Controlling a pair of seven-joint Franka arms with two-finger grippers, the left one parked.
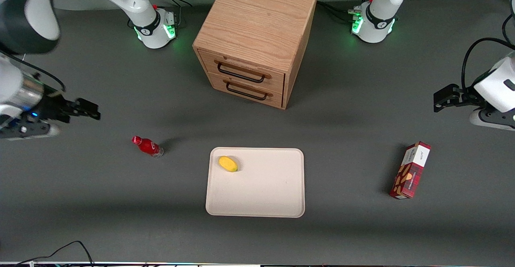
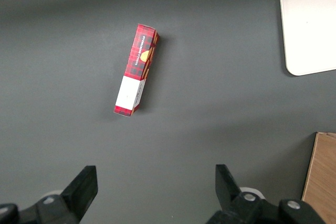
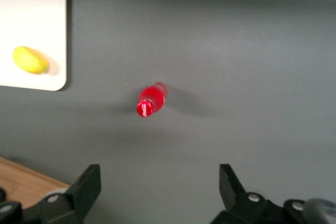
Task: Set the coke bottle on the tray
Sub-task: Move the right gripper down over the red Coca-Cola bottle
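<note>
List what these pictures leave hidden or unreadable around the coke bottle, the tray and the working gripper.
- Coke bottle: label script too small in the front view; in the right wrist view it can't be read.
- Tray: cut off by the edge in both wrist views.
- Gripper: jaws open, empty, above the bottle; its body is cut off.
- Wooden cabinet: drawers shut, contents hidden.

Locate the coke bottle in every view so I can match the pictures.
Front view: coke bottle stands on the table beside the tray, toward the working arm's end; the open tool is apart from it.
Right wrist view: seen from above.
Left wrist view: not in it.
Shared landmark: the tray.
</note>
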